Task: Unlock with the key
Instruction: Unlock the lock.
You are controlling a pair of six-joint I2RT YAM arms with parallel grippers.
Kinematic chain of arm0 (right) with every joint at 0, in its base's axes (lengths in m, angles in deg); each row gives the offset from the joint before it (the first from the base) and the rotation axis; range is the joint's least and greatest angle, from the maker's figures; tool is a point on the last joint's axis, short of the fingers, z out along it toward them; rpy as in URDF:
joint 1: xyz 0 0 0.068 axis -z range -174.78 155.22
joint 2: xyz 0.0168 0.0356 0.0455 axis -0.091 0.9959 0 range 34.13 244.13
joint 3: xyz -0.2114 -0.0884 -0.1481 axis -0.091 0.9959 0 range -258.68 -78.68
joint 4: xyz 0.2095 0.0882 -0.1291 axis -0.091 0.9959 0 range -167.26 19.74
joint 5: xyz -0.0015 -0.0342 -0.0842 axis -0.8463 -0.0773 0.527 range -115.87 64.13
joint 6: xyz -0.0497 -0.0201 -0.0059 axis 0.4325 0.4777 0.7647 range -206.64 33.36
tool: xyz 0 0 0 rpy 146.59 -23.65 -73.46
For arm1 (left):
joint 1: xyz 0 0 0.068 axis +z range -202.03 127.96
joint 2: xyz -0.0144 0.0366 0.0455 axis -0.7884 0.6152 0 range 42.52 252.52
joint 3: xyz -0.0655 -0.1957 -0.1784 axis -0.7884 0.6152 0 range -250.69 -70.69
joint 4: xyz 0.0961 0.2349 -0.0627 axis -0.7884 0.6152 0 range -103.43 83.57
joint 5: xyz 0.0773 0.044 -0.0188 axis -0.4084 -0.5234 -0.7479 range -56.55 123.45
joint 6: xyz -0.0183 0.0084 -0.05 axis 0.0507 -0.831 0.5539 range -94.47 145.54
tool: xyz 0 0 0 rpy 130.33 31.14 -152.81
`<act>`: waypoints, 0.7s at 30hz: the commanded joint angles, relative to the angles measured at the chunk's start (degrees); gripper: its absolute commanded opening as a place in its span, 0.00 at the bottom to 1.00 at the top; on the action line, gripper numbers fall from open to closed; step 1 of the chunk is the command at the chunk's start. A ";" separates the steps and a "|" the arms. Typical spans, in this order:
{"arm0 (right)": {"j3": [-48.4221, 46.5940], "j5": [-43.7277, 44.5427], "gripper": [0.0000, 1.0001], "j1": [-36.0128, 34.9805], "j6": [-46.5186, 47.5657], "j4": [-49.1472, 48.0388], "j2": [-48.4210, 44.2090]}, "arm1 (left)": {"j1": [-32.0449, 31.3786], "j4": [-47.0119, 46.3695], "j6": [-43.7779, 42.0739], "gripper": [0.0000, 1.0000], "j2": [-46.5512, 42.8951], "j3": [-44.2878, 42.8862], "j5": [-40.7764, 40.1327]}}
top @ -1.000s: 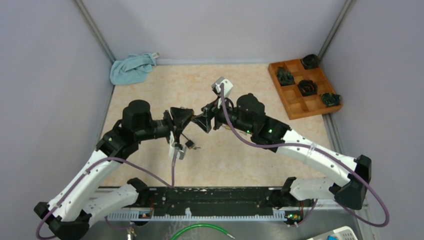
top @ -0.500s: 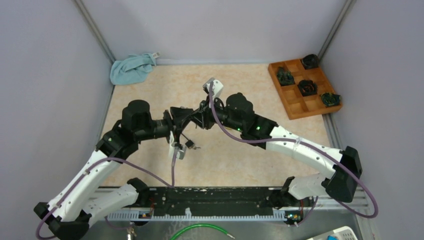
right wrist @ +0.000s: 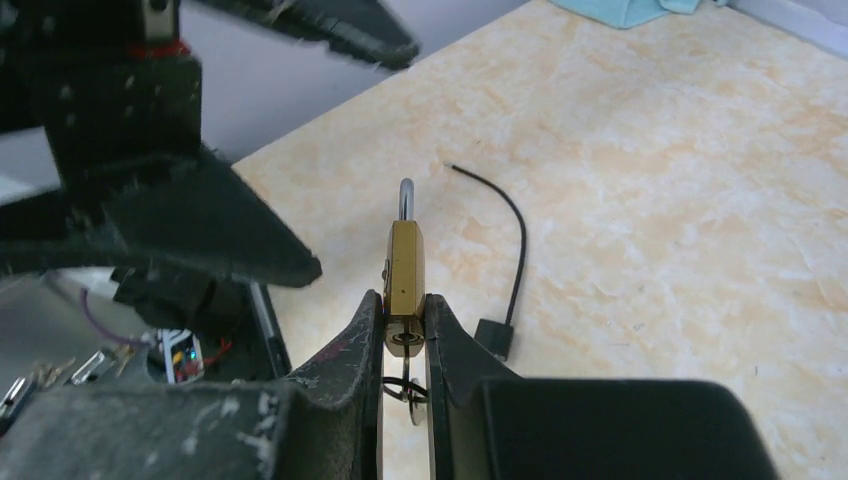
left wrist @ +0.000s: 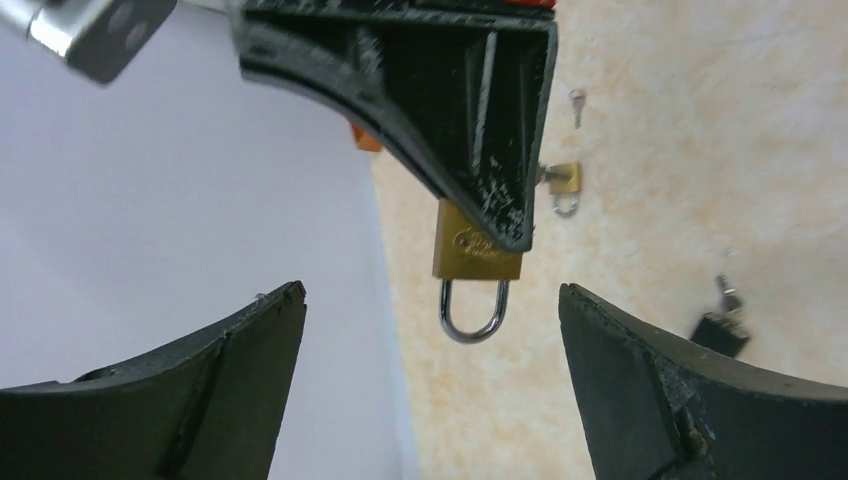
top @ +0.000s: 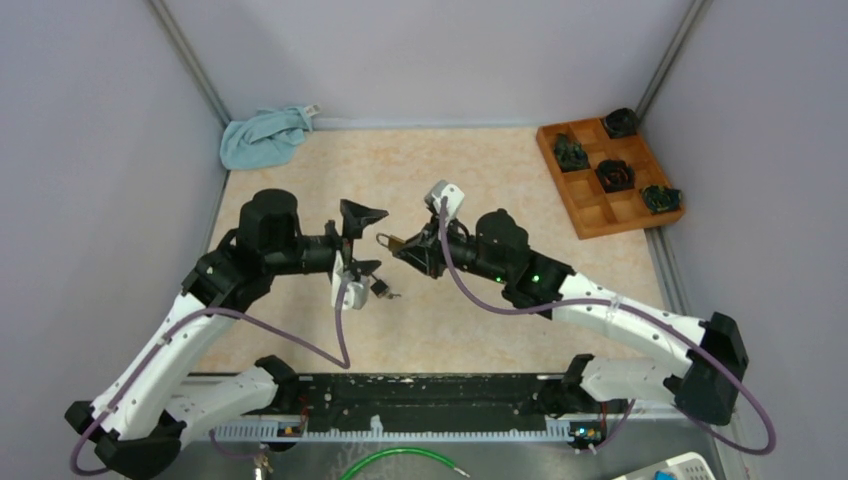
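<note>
- Black fob (top: 380,289) lies on the bench (top: 440,330), close by the left hand (top: 364,241), fingers spread wide and holding nothing
- Brass padlock (right wrist: 405,250) pinched by its base in the right hand (right wrist: 402,305), raised, shackle aimed into that open gap
- Narrow pinch: any twisting at the keyhole could swivel the lock or pop it loose
- Blue cloth (top: 262,137) bunched in the far corner

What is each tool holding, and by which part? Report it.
The right tool pinches the brass padlock by the base of its body, shackle pointing away. The left tool is open, holding nothing.
</note>
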 commanded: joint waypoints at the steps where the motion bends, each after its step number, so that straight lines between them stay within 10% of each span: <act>1: 2.85 -9.62 0.00 3.63 3.13 -7.15 -6.74 | 0.03 10.74 17.85 1.00 4.81 -7.83 4.62; 12: -2.80 -20.70 0.00 4.94 9.30 1.30 -5.80 | 0.16 15.09 29.86 0.63 8.91 -11.44 13.46; 21: -6.43 -21.39 0.00 3.19 14.00 5.96 -4.24 | 0.16 13.45 34.28 0.60 9.96 -10.75 14.00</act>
